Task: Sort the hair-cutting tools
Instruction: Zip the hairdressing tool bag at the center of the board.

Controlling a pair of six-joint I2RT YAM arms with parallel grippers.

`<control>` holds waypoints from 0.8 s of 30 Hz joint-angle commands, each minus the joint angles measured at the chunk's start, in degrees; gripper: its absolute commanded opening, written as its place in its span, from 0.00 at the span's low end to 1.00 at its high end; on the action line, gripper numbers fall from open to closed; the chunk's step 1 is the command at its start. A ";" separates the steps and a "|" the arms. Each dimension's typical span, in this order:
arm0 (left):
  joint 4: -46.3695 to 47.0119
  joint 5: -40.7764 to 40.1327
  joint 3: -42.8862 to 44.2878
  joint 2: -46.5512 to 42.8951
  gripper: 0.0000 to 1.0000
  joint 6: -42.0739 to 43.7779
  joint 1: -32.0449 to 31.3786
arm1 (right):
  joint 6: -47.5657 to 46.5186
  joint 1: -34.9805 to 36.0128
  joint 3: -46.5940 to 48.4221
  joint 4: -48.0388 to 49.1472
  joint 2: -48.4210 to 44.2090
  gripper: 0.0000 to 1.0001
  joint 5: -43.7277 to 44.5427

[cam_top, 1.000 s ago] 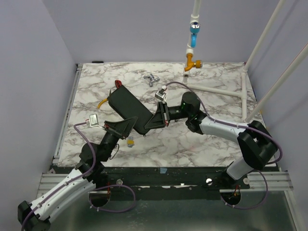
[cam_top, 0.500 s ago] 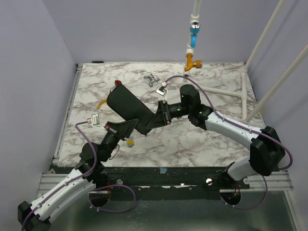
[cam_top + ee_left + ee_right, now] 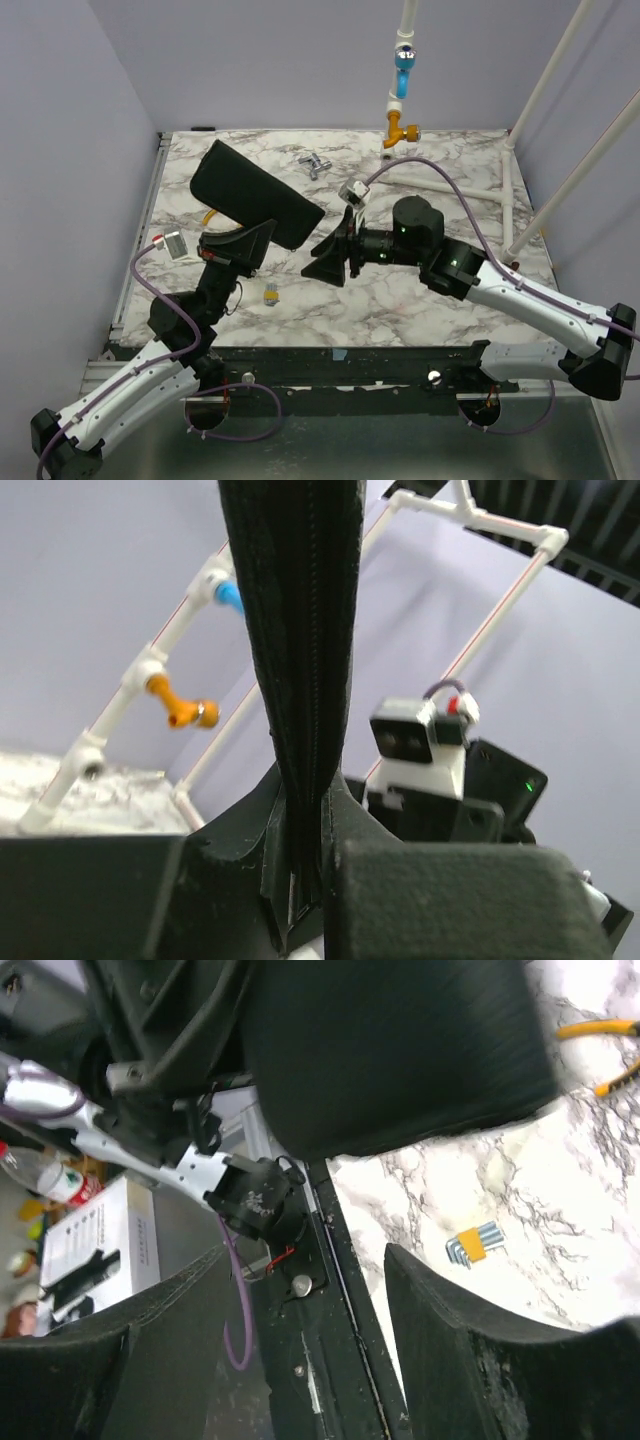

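Above the left half of the marble worktop (image 3: pixel 400 300), a flat black pouch (image 3: pixel 250 195) is held tilted and clear of the surface. It is gripped at its near lower edge by the left fingers (image 3: pixel 245 240). In the left wrist view these are seen clamped tight on the zipped edge of the pouch (image 3: pixel 300 630), which rises straight up between the pads (image 3: pixel 430 900). The right fingers (image 3: pixel 328 262) are spread apart just right of the pouch's lower corner, with nothing held between them. In the right wrist view the pouch (image 3: pixel 390 1050) is seen beyond them, untouched. A small silver metal fitting lies at the far side of the worktop, well apart from both arms. The comb cannot be made out in any view. Yellow-handled pliers (image 3: pixel 210 214) are partly hidden behind the pouch's left edge. A yellow-cased hex key set (image 3: pixel 270 293) lies near the front, between the two arms.
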 commanded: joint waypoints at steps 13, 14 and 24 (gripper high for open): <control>17.17 10.93 9.60 4.70 0.04 5.48 -0.23 | -20.28 10.26 -19.97 42.86 -9.45 0.63 25.28; 17.14 12.22 9.88 4.56 0.04 5.73 -0.22 | -20.44 10.31 -20.07 44.44 -9.28 0.63 25.25; 14.97 13.59 11.85 4.64 0.04 7.47 -0.22 | -27.47 17.81 -12.67 41.93 -5.21 0.60 31.11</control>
